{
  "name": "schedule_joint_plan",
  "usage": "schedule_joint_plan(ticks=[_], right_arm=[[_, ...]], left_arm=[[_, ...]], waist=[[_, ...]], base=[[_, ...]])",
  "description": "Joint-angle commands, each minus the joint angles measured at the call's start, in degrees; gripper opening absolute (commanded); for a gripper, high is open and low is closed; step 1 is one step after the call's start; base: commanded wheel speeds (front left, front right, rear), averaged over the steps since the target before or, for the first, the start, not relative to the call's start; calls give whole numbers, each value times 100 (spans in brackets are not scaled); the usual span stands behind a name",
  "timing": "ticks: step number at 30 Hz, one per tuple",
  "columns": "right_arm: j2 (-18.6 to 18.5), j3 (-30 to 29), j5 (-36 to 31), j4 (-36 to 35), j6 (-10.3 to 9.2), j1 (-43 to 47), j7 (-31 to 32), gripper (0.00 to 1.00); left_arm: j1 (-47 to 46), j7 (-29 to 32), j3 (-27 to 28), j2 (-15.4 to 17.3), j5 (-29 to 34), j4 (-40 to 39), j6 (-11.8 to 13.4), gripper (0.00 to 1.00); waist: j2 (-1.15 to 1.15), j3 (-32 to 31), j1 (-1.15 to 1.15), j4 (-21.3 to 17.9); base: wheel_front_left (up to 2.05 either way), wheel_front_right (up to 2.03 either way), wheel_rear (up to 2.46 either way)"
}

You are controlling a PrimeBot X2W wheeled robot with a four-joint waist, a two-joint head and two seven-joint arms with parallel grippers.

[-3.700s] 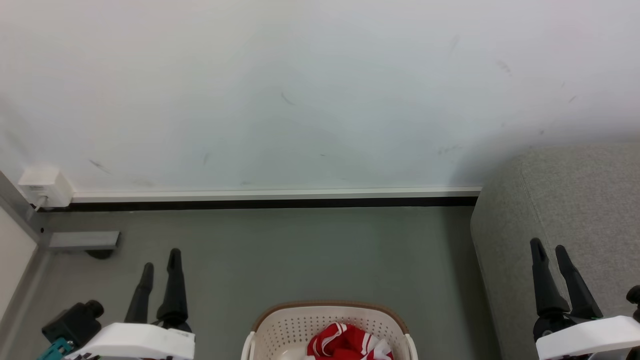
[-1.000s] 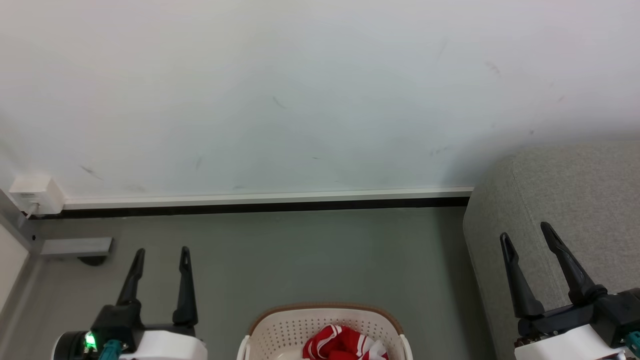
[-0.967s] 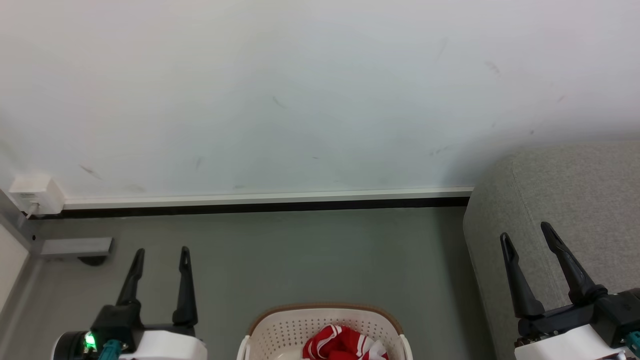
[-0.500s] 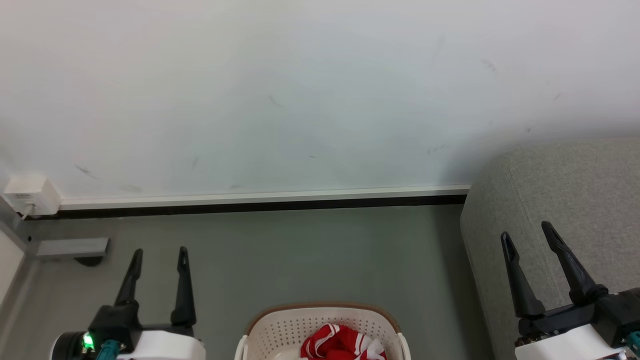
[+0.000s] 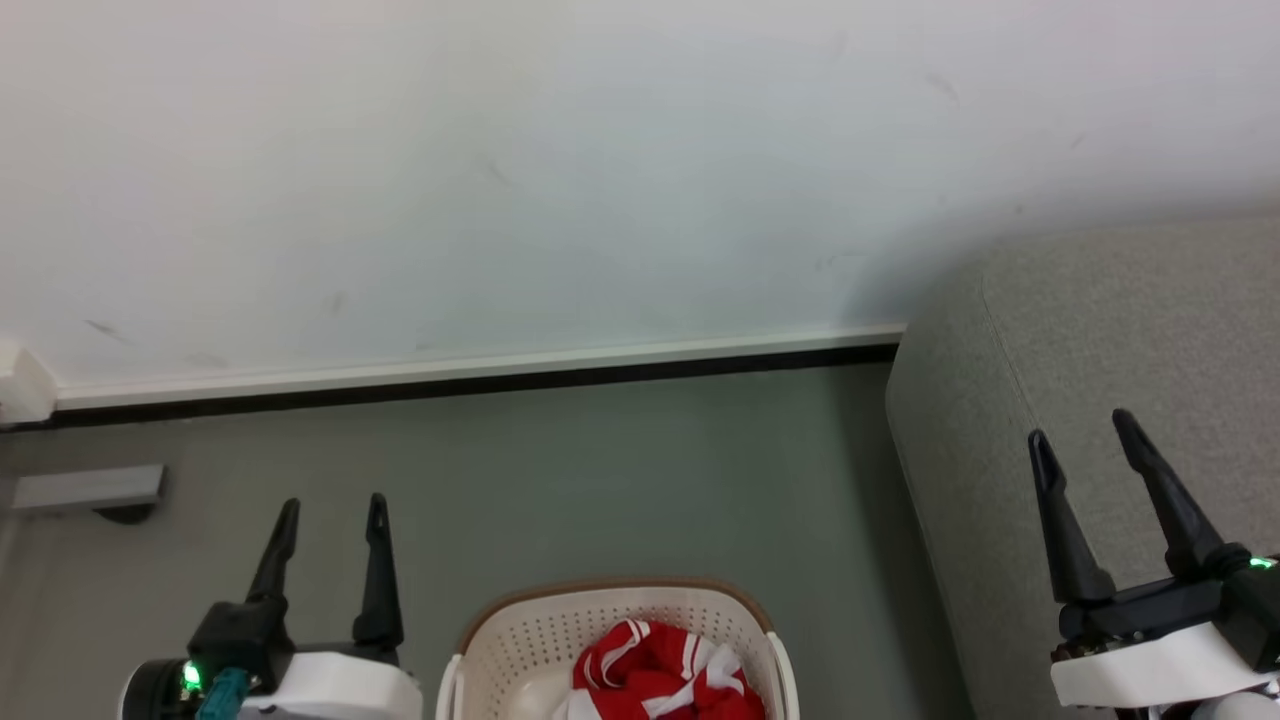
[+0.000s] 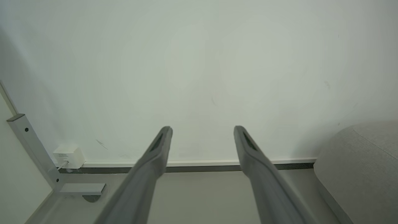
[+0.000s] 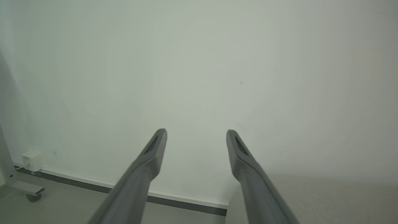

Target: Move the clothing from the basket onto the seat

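Note:
The cream-white basket (image 5: 560, 625) with its brown rim stands on the grey floor at the bottom middle of the head view. Red clothing (image 5: 660, 675) with white stripes lies bunched inside it. The grey sofa seat (image 5: 1120, 330) fills the right side, its rounded corner near the wall. My left gripper (image 5: 333, 505) is open above the floor, left of the basket. My right gripper (image 5: 1082, 424) is open over the sofa's edge. In the left wrist view my left gripper (image 6: 202, 129) points at the wall, with the sofa (image 6: 360, 168) to the right. In the right wrist view my right gripper (image 7: 196, 132) also points at the wall.
A white wall (image 5: 500, 150) with a white and black skirting (image 5: 480, 375) runs behind. A white socket box (image 5: 20, 385) and a grey metal foot (image 5: 85, 488) sit at the far left. Bare grey floor (image 5: 600, 470) lies between basket and wall.
The head camera has tilted down and turned right, so the whole picture has shifted; more of the basket and clothing shows. Both grippers have stayed open since the earliest frame.

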Motion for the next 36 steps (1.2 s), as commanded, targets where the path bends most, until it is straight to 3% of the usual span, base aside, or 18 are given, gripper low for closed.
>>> schedule_joint_plan(ticks=[1,13,15,29,36], right_arm=[[-63,-36,64,-34,-12,-97,-18,100],[-56,-199,114,-221,-12,-478,-18,100],[-45,-218,122,-278,-12,-553,-18,100],[92,-427,222,-680,-12,-1078,-18,100],[201,-516,348,-903,-12,-1350,-18,100]], left_arm=[[-139,-2,-32,12,-23,62,-13,100],[-726,-2,-166,1,-184,698,-75,100],[-876,-2,-202,0,-252,918,-180,100],[-2164,60,-557,17,-250,3705,-585,100],[-2802,509,-700,17,-363,4952,-724,100]], waist=[[0,170,0,-110],[0,1026,0,-596],[0,1195,0,-683],[0,2147,0,-1108],[0,2617,0,-1308]], base=[[0,0,0],[0,0,0],[0,0,0],[0,0,0],[0,0,0]])
